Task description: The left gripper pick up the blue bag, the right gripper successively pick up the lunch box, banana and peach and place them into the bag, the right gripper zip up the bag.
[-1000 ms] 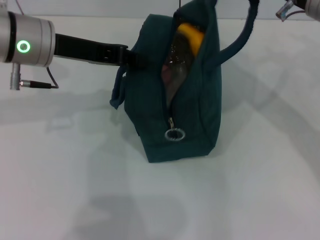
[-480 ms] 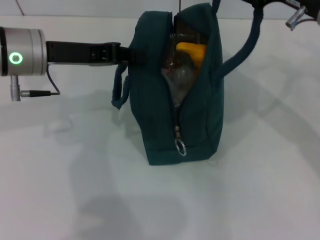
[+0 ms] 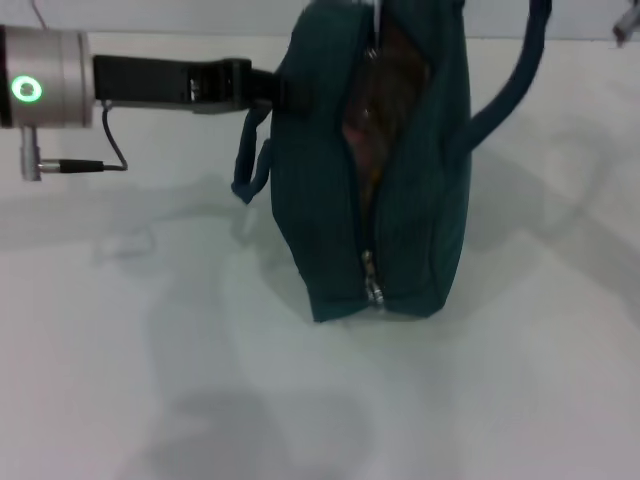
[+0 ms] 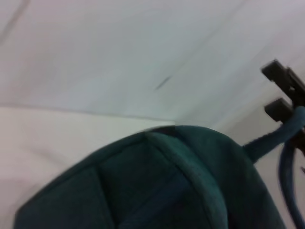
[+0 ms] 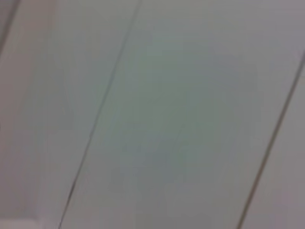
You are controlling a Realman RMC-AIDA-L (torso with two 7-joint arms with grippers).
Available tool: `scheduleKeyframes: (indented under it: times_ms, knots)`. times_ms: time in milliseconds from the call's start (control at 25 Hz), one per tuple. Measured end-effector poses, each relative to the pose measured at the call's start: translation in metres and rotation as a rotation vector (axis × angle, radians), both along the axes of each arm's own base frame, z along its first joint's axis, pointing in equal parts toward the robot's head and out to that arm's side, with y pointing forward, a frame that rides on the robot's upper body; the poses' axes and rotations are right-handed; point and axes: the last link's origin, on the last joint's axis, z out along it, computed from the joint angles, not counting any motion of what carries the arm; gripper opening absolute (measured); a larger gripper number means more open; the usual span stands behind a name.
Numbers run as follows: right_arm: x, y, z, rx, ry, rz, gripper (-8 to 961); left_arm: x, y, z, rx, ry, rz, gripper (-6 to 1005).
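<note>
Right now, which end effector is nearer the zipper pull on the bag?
Left. The left end effector is at the bag, up its left side above the zipper pull. The right end effector is open by a handle high above.

The white table (image 3: 200, 380) (plain, matte) carries the blue bag (image 3: 310, 200).

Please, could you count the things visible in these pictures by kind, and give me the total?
Bags: 1, the blue bag
Bag handles: 2
Zipper pulls: 1
Claws: 2, the left claw at the bag's side, the right claw by a handle
Total: 6
What is inside the bag is too unclear to count.
</note>
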Motion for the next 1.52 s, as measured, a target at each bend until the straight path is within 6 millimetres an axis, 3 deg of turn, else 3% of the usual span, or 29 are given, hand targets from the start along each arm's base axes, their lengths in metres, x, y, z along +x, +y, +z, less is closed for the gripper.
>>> scheduleKeyframes:
  times_ms: [320, 560, 800, 1000, 1160, 1360, 1520]
  knots:
    - [0.056, 0.008, -0.030, -0.109, -0.006, -0.172, 629, -0.011, 0.011, -0.022, -0.034, 0.067, 0.039, 35]
    - [0.079, 0.000, -0.040, -0.208, -0.002, -0.231, 624, -0.013, 0.013, -0.023, -0.022, 0.080, 0.042, 35]
    - [0.090, -0.020, -0.023, -0.355, 0.069, -0.226, 620, -0.012, 0.017, -0.022, 0.004, 0.088, 0.040, 35]
    - [0.087, -0.034, 0.017, -0.369, 0.194, -0.123, 616, -0.013, 0.017, -0.022, 0.007, 0.091, 0.035, 35]
    - [0.088, -0.057, 0.049, -0.410, 0.271, 0.021, 613, -0.012, 0.017, -0.024, 0.005, 0.088, 0.034, 35]
    - [0.092, -0.094, 0.047, -0.690, 0.301, 0.195, 610, -0.006, 0.018, -0.025, 0.005, 0.080, 0.019, 35]
    - [0.108, -0.109, 0.022, -0.928, 0.289, 0.206, 607, -0.001, 0.020, -0.027, 0.002, 0.077, 0.007, 35]
